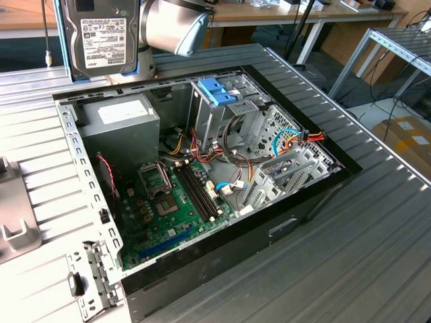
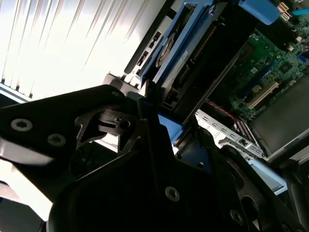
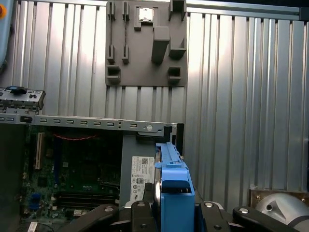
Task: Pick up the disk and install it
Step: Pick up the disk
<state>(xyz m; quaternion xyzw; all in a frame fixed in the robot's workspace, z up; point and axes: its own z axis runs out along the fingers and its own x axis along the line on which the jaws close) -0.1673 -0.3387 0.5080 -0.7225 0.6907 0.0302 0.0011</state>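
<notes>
Disk [image 1: 102, 37], flat dark blue-railed metal slab, clamped upright in tool [image 3: 175, 215].

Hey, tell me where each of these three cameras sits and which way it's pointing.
Exterior view: off the arm, above the table, looking down into the open computer case; the arm's silver joint shows beside the raised disk.
First wrist view: on the arm, facing down past the end effector, which grips the disk edge-on, over the circuit board.
Second wrist view: on the arm, looking along the dark end effector toward disk and circuit board.
Shared: all three show the disk and circuit board.
</notes>
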